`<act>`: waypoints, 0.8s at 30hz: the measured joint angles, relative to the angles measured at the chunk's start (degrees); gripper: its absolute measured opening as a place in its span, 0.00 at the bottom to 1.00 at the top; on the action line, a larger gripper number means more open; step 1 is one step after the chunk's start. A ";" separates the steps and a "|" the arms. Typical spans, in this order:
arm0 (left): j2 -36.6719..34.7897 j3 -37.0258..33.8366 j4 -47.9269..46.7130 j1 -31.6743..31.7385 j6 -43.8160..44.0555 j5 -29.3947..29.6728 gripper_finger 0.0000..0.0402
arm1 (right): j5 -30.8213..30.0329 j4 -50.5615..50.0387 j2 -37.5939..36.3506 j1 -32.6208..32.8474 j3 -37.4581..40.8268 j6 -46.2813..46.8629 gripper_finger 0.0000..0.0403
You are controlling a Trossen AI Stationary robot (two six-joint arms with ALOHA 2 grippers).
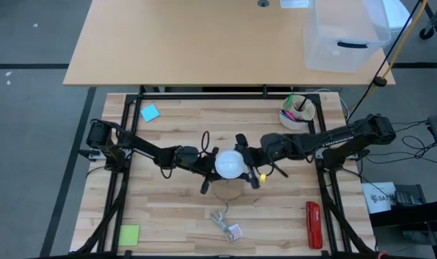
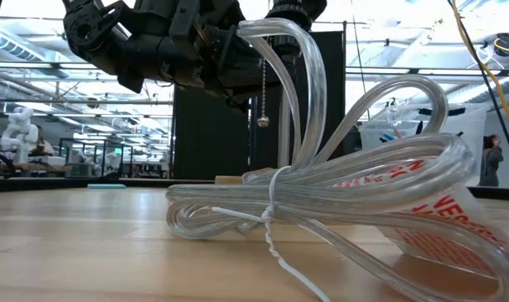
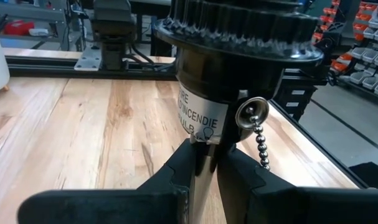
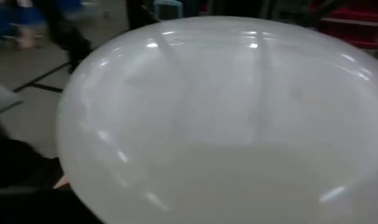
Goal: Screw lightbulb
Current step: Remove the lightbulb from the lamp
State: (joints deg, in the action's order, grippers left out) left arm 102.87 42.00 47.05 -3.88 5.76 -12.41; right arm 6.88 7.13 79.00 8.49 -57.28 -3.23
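1. The lightbulb (image 1: 230, 163) sits mid-tabletop (image 1: 175, 216), above the wooden disc (image 1: 229, 191).
2. The left gripper (image 3: 204, 163) has its fingers clamped on the thin metal pole just below the black socket (image 3: 229, 74), beside the pull chain (image 3: 258, 140).
3. The right gripper (image 1: 250, 167) is at the lightbulb's globe; its fingers look apart.
4. Risk: if the thread is barely engaged, the unsupported lightbulb could tilt and cross-thread.

Place: my robotics lab (open-plan, workshop-like).
Evidence: my wooden bench (image 1: 175, 216) on black framing, parts bins (image 3: 363, 65) on shelving, a white humanoid robot (image 2: 19, 126) behind, exposed ceiling lights.
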 joint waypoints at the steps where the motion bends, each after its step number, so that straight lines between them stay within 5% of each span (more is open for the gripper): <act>1: 0.00 0.00 0.03 -0.02 0.09 0.17 0.12 | -2.14 -0.05 0.00 0.70 0.00 0.11 0.72; 24: 0.02 0.07 0.85 -1.05 -0.07 3.25 0.12 | -51.49 -6.31 0.23 18.70 0.17 7.94 0.72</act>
State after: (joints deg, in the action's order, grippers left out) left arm 102.89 42.06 47.90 -4.93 5.69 -9.15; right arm -44.61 0.82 79.23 27.19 -57.10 4.71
